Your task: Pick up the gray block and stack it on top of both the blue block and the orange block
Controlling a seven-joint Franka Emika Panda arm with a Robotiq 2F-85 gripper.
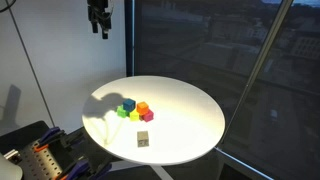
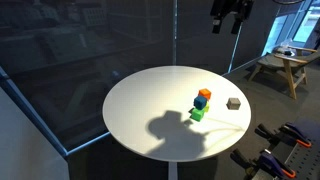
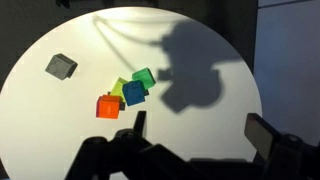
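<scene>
The gray block (image 1: 144, 138) lies alone on the round white table (image 1: 190, 110), apart from a tight cluster of coloured cubes. It also shows in the other exterior view (image 2: 234, 102) and at the upper left of the wrist view (image 3: 61, 66). The blue block (image 1: 128, 104) (image 2: 202, 102) (image 3: 134, 93) and the orange block (image 1: 143, 106) (image 2: 204, 94) (image 3: 108, 106) sit in the cluster. My gripper (image 1: 99, 18) (image 2: 228, 15) hangs high above the table, open and empty, with both fingers visible in the wrist view (image 3: 200, 135).
A green cube (image 1: 122, 110) (image 3: 144, 77), a yellow cube (image 1: 134, 114) and a pink cube (image 1: 147, 115) are in the same cluster. Dark glass walls stand behind the table. A wooden chair (image 2: 285, 65) and equipment (image 1: 40, 155) stand beside it.
</scene>
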